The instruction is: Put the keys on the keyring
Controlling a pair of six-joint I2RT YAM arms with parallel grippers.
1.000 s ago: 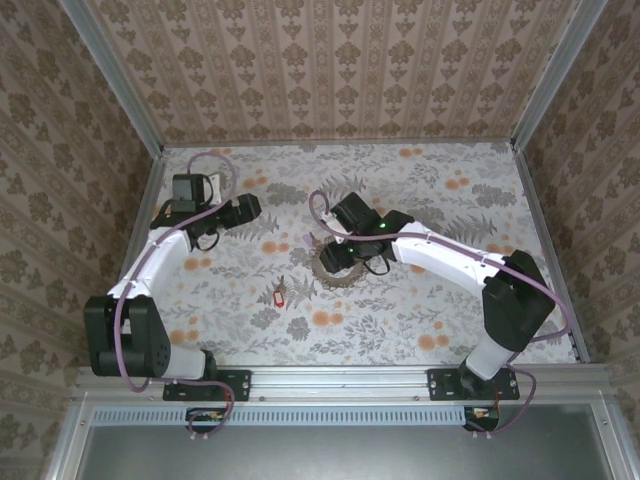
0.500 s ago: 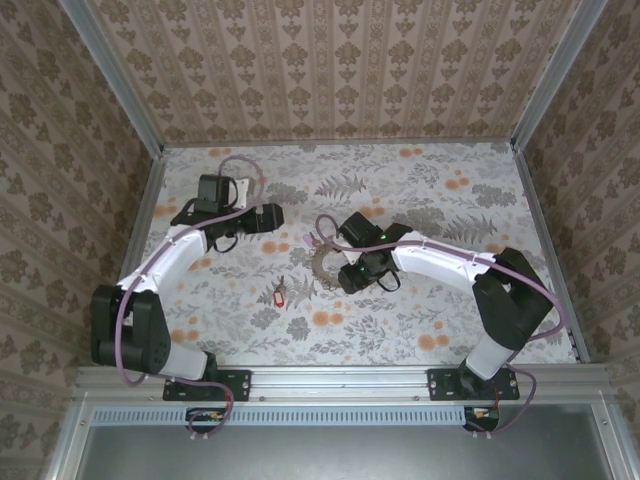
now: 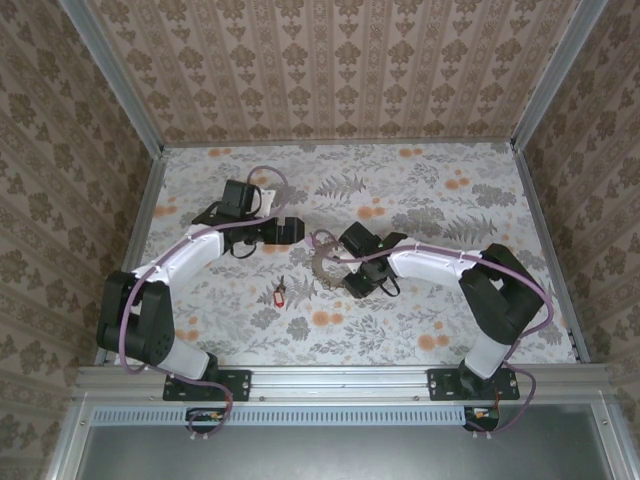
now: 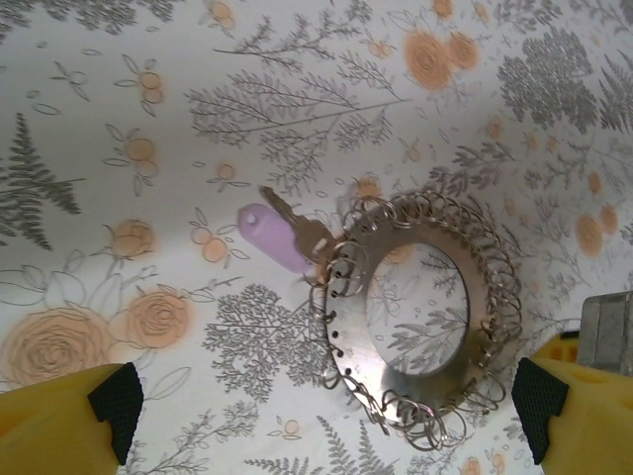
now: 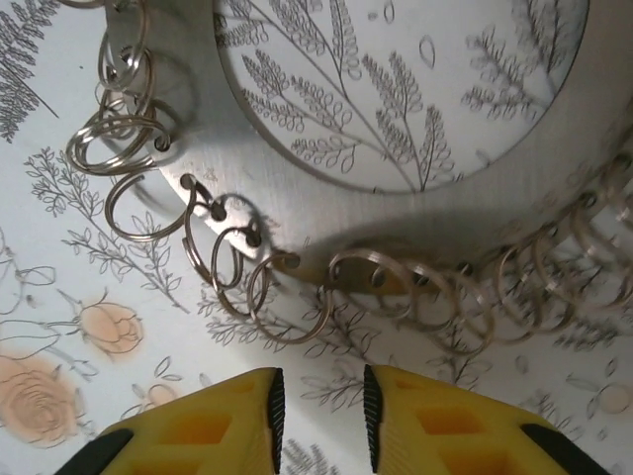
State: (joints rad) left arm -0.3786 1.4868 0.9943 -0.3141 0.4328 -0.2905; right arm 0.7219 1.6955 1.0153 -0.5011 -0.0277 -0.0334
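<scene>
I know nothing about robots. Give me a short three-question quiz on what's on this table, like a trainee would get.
1. True or false: the red key lies on the table, apart from the ring.
2. How do the jaws of the left end effector stand? A) wide open B) clamped on the ring C) clamped on the red key
3. What colour is the tag of the other key, the one at the ring's rim?

Key: 1 true; 2 A; 3 purple.
</scene>
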